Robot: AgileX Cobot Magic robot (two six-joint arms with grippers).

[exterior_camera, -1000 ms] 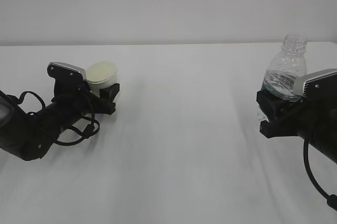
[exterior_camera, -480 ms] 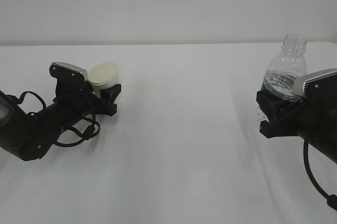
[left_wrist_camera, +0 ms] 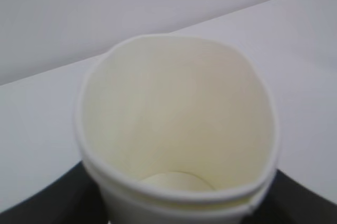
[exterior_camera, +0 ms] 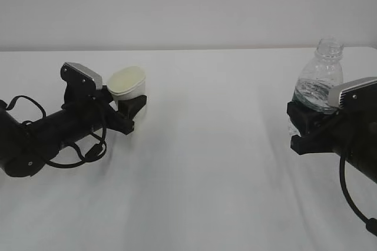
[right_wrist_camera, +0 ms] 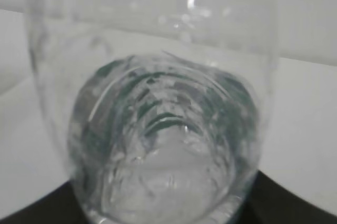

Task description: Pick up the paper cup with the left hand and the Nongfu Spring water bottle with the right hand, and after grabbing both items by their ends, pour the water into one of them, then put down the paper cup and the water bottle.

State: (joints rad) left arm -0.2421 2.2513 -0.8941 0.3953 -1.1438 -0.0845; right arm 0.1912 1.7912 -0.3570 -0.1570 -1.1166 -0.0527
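Both arms are gripping their items, the pour not yet begun.

From the front, the left hand is clasping the paper cup low over the table; the right hand is clamping the Nongfu Spring water bottle, upright. Left wrist: the paper cup's rim is looking squashed, its inside dry. Right wrist: the water is sitting low. Next, I'd guess, bringing neck over rim.

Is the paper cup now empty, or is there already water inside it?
Empty. The left wrist view looks into the paper cup: its cream walls and round bottom look dry, and the water sits in the bottle.
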